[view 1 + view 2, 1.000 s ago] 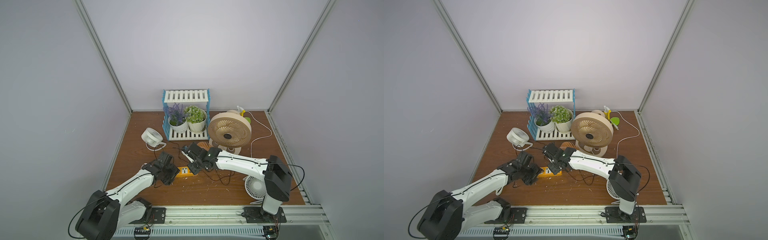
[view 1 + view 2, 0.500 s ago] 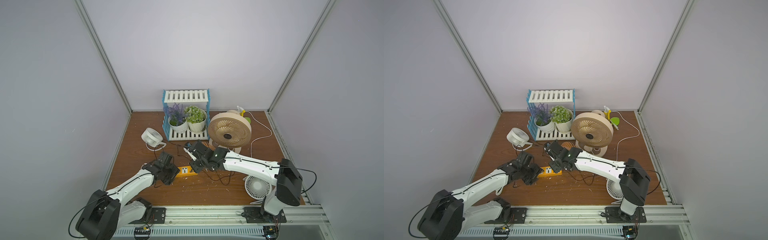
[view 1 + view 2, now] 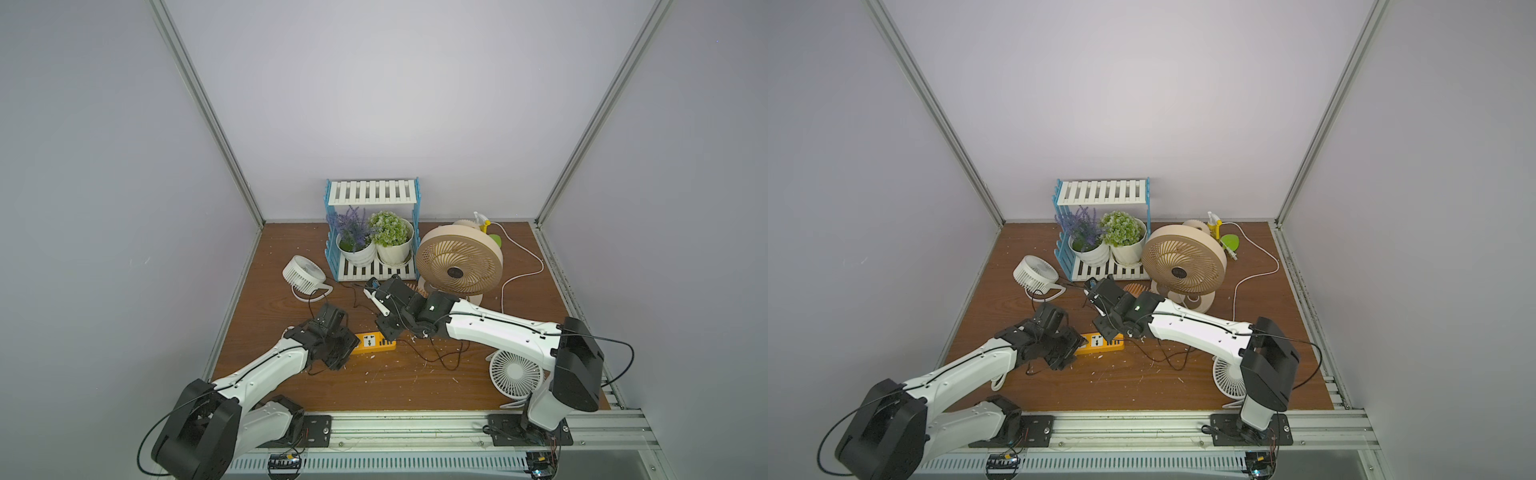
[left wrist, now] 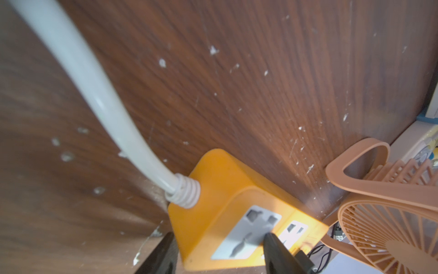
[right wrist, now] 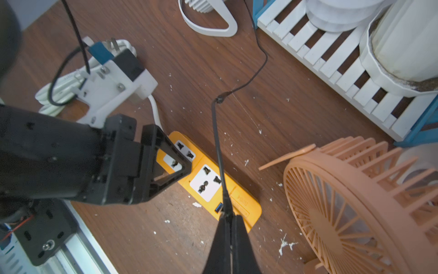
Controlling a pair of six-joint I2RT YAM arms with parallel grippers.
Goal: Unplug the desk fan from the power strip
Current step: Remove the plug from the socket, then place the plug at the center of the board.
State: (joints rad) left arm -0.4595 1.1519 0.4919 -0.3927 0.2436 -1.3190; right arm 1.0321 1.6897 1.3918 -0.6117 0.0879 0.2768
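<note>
Power strip (image 3: 379, 344) lies flat on the bench (image 3: 374, 395), mid-bench toward the front, with one pincer at one end and one above the other. Left pincer (image 4: 218, 242): jaws apart, straddling the end where the white cord (image 4: 99, 104) comes out, one finger (image 4: 277, 253) over the first white socket face (image 4: 246, 232). Reads as a brace, not a clamp; can't tell how hard it bears down. Right pincer (image 5: 228, 219): jaws together, pinched on a thin black cable (image 5: 216, 132) well above the strip's port row and an empty blue port (image 5: 219, 208). Plug itself not in clear view, so seated or free: can't tell. Cable runs off toward the small white fan (image 3: 303, 272) by the shelf (image 3: 372, 195); its far end not traceable.

Risks, my read:
- Pinch seems to sit on cable more than on plug body; a pull could slide along the cable or strain it at the plug.
- Left brace covers one end only; an angled pull may lift or swing the other end of the strip, plug not releasing.
- Cable going taut on the way out could drag or tip the white fan, which looks light.
- Peach fan (image 5: 343, 213) lies near the right pincer; a sideways exit could knock it.
</note>
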